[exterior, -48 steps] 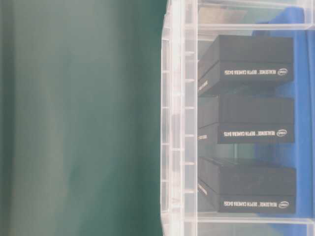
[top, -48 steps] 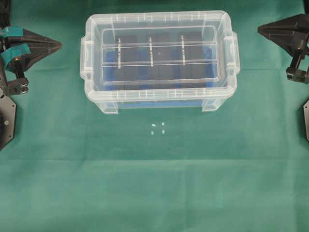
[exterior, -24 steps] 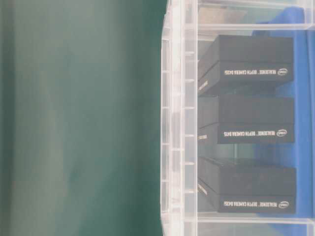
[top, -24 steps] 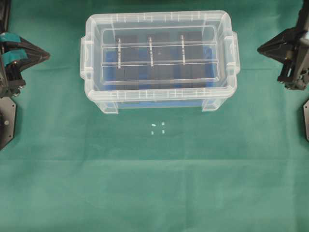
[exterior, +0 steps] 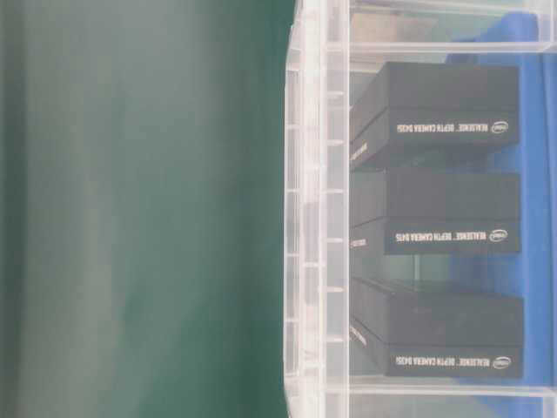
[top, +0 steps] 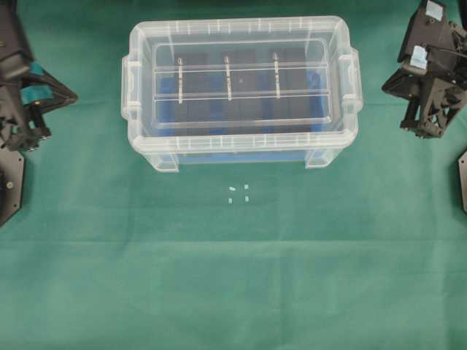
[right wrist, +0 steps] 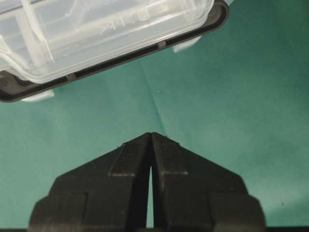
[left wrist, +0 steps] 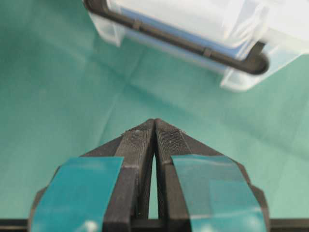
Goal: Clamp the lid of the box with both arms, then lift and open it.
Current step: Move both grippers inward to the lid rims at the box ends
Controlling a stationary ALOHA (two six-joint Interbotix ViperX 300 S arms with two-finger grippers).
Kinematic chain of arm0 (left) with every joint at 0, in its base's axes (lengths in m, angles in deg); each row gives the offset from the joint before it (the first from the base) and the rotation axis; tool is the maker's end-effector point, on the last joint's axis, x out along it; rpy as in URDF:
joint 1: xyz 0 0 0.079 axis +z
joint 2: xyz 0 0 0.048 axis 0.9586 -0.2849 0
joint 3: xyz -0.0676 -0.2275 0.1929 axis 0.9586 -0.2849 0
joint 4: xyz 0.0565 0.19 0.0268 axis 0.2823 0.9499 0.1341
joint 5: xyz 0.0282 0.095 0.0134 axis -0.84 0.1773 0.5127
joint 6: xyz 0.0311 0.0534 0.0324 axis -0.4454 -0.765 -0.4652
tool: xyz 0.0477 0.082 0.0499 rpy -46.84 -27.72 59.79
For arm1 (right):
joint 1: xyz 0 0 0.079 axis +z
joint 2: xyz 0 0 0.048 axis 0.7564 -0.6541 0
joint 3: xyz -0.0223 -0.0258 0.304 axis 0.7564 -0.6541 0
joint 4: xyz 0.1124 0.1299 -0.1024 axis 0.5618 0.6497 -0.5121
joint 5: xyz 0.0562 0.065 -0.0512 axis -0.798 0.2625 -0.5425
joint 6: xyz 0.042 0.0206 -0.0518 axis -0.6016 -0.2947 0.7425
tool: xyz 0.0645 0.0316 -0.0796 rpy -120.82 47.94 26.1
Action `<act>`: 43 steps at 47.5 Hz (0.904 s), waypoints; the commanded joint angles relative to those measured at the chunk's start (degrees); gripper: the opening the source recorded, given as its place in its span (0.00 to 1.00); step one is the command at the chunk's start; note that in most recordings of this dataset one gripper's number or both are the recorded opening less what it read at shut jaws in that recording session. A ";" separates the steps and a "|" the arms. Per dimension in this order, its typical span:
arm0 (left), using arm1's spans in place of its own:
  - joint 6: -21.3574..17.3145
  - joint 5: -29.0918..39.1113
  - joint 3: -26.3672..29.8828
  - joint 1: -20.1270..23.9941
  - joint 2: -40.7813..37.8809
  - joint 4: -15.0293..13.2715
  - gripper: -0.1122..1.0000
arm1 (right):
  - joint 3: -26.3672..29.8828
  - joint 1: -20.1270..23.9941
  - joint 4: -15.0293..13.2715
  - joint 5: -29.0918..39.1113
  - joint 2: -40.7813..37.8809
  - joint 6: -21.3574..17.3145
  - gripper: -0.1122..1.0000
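Note:
The box (top: 241, 151) is a deep clear tub standing at the back middle of the green cloth. The clear ribbed lid (top: 241, 91) lies flat on top of it. Black blocks (exterior: 435, 209) on a blue liner show through its wall (exterior: 318, 218). My left gripper (top: 71, 95) hangs left of the box, clear of its left handle, shut and empty. My right gripper (top: 387, 89) hangs right of the right handle, also shut and empty. The left wrist view has the shut tips (left wrist: 155, 121) over cloth, short of the box (left wrist: 193, 29). The right wrist view has the same: tips (right wrist: 151, 134), box (right wrist: 96, 38).
Small white marks (top: 238, 192) sit on the cloth in front of the box. Black arm bases stand at the left edge (top: 9, 182) and right edge (top: 462, 179). Green cloth stretches across the whole front half.
Both grippers have swung toward the front of the table, their tips now level with the box's handles. Box and lid have not moved.

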 commanded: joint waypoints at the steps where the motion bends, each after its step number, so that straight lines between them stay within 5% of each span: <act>1: -0.09 -0.35 2.11 0.26 -2.11 0.26 0.11 | 1.58 -0.09 -0.09 -0.26 0.00 0.00 0.10; 11: -0.88 -0.18 2.46 0.26 -3.69 0.44 0.11 | 1.58 -0.18 -2.11 0.26 -0.18 0.79 0.10; 22: -5.89 4.22 2.55 -0.09 -3.69 0.44 0.11 | 1.67 -0.09 -6.24 2.99 -0.26 2.55 0.10; 43: -10.37 8.35 3.87 -0.09 -3.78 0.62 0.11 | 2.64 -0.09 -6.06 6.24 -0.26 6.94 0.10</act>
